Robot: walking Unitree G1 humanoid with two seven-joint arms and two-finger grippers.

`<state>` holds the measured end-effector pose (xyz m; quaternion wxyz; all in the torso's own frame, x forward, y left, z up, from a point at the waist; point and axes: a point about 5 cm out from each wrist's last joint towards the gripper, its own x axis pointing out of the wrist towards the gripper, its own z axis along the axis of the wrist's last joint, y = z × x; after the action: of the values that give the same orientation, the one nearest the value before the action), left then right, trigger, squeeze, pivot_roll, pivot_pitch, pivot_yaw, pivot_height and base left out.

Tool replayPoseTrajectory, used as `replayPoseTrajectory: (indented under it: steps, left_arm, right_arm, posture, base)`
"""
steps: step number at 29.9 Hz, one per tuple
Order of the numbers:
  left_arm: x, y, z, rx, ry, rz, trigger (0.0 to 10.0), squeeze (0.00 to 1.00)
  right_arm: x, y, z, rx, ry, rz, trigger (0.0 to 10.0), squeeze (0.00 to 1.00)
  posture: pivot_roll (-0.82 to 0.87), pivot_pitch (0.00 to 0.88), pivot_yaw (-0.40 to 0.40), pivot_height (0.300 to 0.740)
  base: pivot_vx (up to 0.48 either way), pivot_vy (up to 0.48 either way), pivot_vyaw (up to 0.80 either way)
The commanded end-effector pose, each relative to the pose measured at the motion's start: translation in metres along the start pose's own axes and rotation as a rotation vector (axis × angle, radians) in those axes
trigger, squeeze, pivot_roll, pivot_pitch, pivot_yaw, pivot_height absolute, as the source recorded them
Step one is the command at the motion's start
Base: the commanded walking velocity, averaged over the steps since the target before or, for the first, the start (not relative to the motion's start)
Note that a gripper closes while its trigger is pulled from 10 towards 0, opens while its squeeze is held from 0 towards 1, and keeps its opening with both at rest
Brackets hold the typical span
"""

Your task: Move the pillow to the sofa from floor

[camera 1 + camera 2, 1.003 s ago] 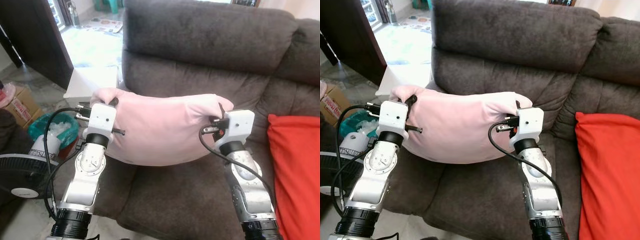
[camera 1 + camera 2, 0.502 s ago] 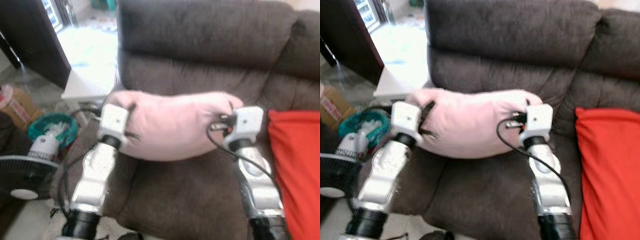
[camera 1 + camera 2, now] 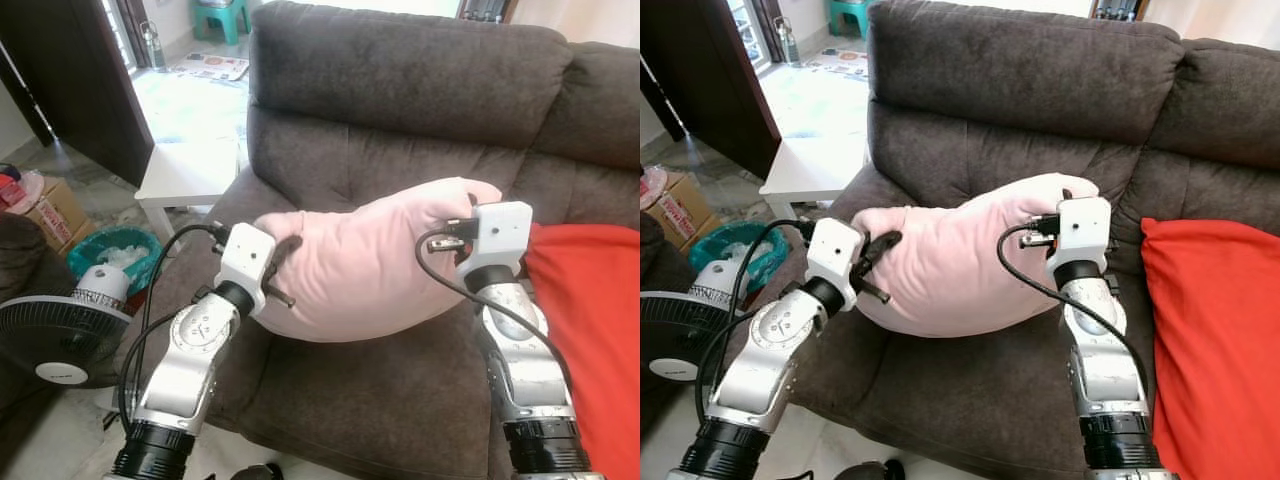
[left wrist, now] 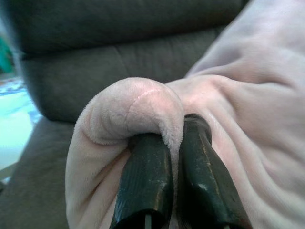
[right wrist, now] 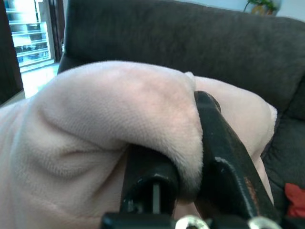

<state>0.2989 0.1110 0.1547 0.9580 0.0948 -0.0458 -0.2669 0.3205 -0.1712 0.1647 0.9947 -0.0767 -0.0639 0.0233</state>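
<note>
Pillow (image 3: 370, 265) hangs over your sofa (image 3: 400, 90) seat; your left gripper (image 4: 176, 143) and right gripper (image 5: 183, 157) each pinch one end tight.

Pale pink fleece pillow (image 3: 360, 265) sags over your dark grey sofa (image 3: 400, 90) seat, right end higher, corners pinched, underside near cushion.

A: Where is there free room?
B: The sofa seat (image 3: 380, 390) lies bare at 6 o'clock, below the pillow (image 3: 370, 265).
A: And what blocks?
B: The backrest (image 3: 400, 80) stands at 12, a red cushion (image 3: 590, 330) at 3, and a fan (image 3: 55, 340) and white side table (image 3: 190, 170) at 9.
</note>
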Motion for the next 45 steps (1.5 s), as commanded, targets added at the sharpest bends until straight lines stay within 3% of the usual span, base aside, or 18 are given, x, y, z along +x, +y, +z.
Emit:
replayPoseTrajectory:
  steps: [1, 5, 10, 16, 29, 45]
  left_arm:
    - [0.002, -0.015, 0.015, 0.012, -0.050, -0.125, 10.0, 0.00]
    - [-0.001, -0.016, 0.014, 0.018, -0.029, -0.157, 10.0, 0.00]
    - [-0.004, -0.019, 0.010, 0.014, 0.010, -0.198, 10.0, 0.00]
    - [-0.009, -0.025, 0.008, 0.002, 0.048, -0.257, 10.0, 0.00]
    - [-0.012, -0.027, 0.000, -0.008, 0.095, -0.272, 10.0, 0.00]
    - [-0.016, -0.039, 0.003, -0.023, 0.111, -0.386, 10.0, 0.00]
  right_arm:
    - [0.008, 0.018, 0.016, -0.015, -0.038, 0.106, 10.0, 0.00]
    - [0.009, 0.026, 0.016, -0.019, -0.019, 0.177, 10.0, 0.00]
    - [0.002, 0.046, 0.015, -0.116, -0.013, 0.360, 10.0, 0.00]
    - [-0.001, 0.049, 0.018, -0.133, 0.010, 0.428, 10.0, 0.00]
    - [-0.001, 0.052, 0.020, -0.148, -0.002, 0.451, 10.0, 0.00]
    - [-0.010, 0.068, 0.038, -0.155, -0.112, 0.610, 10.0, 0.00]
  posture:
    - [0.15, 0.069, -0.034, 0.740]
    - [0.15, 0.069, -0.035, 0.740]
    - [0.14, 0.074, -0.039, 0.740]
    - [0.14, 0.078, -0.040, 0.740]
    - [0.14, 0.080, -0.042, 0.740]
    - [0.15, 0.081, -0.043, 0.740]
  base:
    - [0.000, 0.000, 0.00]
    - [0.000, 0.000, 0.00]
    - [0.000, 0.000, 0.00]
    - [0.000, 0.000, 0.00]
    - [0.000, 0.000, 0.00]
    - [0.000, 0.000, 0.00]
